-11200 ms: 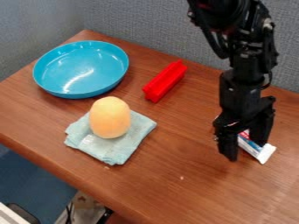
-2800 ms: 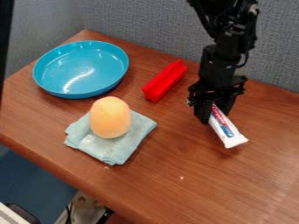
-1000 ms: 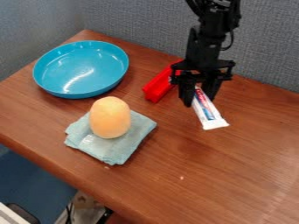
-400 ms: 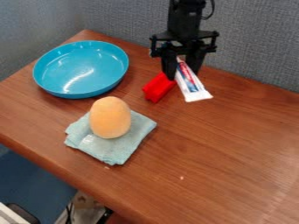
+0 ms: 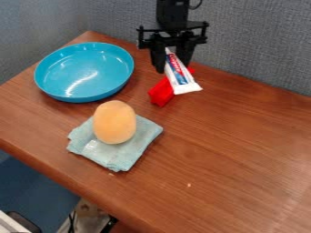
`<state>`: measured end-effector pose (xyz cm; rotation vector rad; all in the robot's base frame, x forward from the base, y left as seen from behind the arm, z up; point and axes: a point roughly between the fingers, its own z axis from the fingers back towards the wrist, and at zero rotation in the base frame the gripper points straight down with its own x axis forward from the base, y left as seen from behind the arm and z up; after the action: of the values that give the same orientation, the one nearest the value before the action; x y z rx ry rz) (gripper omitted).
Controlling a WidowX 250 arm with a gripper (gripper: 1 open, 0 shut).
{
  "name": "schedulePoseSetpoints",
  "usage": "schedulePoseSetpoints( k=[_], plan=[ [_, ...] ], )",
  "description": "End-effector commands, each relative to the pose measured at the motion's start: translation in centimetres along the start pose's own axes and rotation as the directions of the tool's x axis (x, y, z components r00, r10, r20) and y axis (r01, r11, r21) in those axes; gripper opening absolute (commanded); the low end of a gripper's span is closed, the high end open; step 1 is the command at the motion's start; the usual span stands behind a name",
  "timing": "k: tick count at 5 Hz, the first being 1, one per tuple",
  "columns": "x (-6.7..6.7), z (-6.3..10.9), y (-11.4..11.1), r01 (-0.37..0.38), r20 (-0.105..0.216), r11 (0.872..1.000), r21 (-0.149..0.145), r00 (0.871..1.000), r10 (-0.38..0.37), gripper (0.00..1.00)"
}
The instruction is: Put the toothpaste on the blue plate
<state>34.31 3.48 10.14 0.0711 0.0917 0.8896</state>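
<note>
Near the top centre of the frame we see the black gripper (image 5: 172,56) pointing straight down, its two dark fingers pinching the upper end of the small flat white toothpaste tube with red and blue print (image 5: 181,76). The tube hangs clear of the brown wooden surface (image 5: 231,155), and its long axis runs from upper left to lower right in the picture, the wider flat end pointing down and to the right. Its upper end is hidden between the fingers, so we cannot tell where the cap sits. The tube looks smooth and slightly glossy, with a thin, flattened shape.

Just below and left of the tube's lower end lies the red rectangular block (image 5: 165,89), a matte, hard-edged bar partly covered by the tube in this view; we cannot tell whether the two touch.

In the upper left sits the round, shallow, glossy bright-blue plate (image 5: 61,87), its raised rim catching light and its hollow bare. It is well apart from the tube, to the left of it.

In the lower middle of the frame we find the pale teal folded cloth (image 5: 136,144), soft and rumpled, lying flat on the surface. On it rests the smooth orange egg-shaped object (image 5: 115,121), standing upright with its narrower end up.

The surface shows a warm, reddish wood grain with a dull sheen.
</note>
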Motion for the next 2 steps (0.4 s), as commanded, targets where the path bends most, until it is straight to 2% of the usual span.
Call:
schedulePoseSetpoints(
  k=[1,2],
  plan=[
    [2.0,3.0,1.1,-0.024,0.097,0.998,-0.059,0.995,0.030,0.00],
    [3.0,2.7,1.3,-0.043,0.109,0.998,-0.052,0.993,0.048,0.00]
  ],
)
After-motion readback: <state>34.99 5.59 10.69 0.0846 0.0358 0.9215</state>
